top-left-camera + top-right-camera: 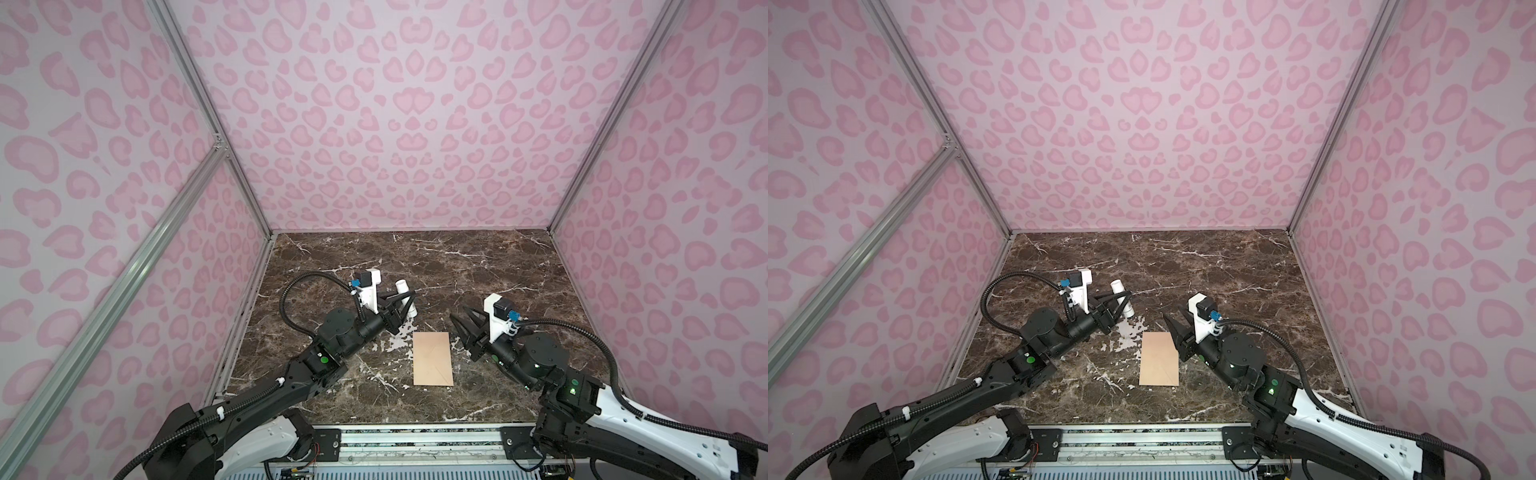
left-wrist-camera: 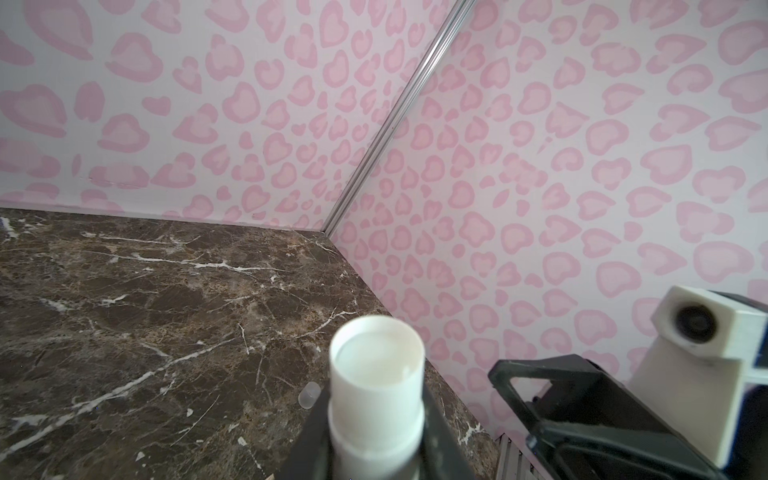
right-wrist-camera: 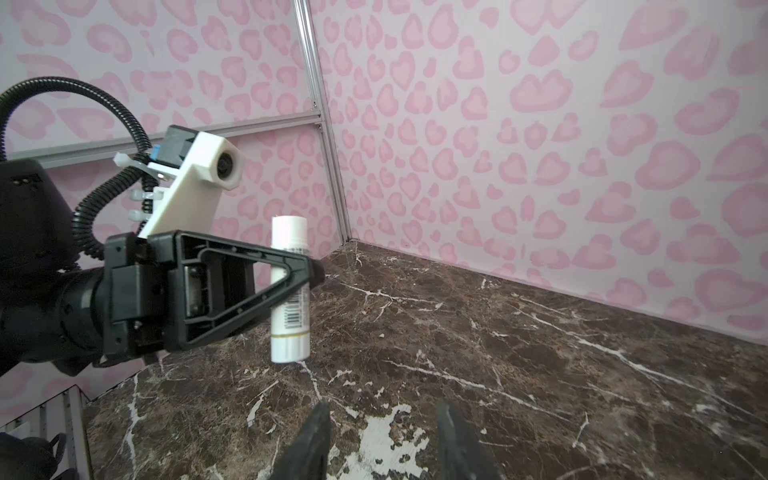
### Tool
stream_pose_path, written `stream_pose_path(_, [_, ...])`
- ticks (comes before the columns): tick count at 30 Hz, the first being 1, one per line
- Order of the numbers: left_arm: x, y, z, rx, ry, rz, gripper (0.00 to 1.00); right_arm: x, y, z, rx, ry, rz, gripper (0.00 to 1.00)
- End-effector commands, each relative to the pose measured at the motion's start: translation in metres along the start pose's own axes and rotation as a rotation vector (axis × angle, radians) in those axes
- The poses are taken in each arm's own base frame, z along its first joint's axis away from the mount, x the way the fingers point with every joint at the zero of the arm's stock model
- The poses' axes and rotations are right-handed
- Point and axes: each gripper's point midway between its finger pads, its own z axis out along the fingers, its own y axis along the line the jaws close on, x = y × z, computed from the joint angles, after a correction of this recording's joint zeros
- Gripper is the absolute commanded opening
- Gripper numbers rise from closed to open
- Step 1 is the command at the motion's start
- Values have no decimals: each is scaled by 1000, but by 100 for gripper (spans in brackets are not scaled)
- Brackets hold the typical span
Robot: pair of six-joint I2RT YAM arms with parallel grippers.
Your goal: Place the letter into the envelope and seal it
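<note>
The peach-tan envelope (image 1: 432,359) (image 1: 1159,359) lies flat on the marble table (image 1: 478,266) between the two arms. It shows as a plain rectangle with faint diagonal seams. The letter shows in no view. My left gripper (image 1: 409,300) (image 1: 1126,296) (image 3: 309,266) hovers beyond the envelope's far left corner, shut on a white glue stick (image 1: 405,297) (image 2: 376,374) (image 3: 289,291) held upright above the table. My right gripper (image 1: 459,313) (image 1: 1173,312) (image 3: 382,405) stands open and empty just past the envelope's far right corner.
A small clear cap (image 2: 308,395) lies on the table near the glue stick. Pink patterned walls (image 1: 415,124) with metal frame posts close in three sides. A metal rail (image 1: 415,440) runs along the front edge.
</note>
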Motion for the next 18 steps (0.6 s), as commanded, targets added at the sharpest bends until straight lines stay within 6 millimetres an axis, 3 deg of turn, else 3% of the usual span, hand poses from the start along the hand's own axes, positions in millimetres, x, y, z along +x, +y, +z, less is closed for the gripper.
stream_pose_path(1, [-8,-21,-3,131,-17,-28,4,1,24,2,-216,-4,142,44])
stream_pose_path(9, [-10,-47,-2,335,8,-71,5,7,58,10,-496,25,301,53])
stream_pose_path(18, [-3,-53,4,405,37,-93,5,8,68,20,-589,51,357,60])
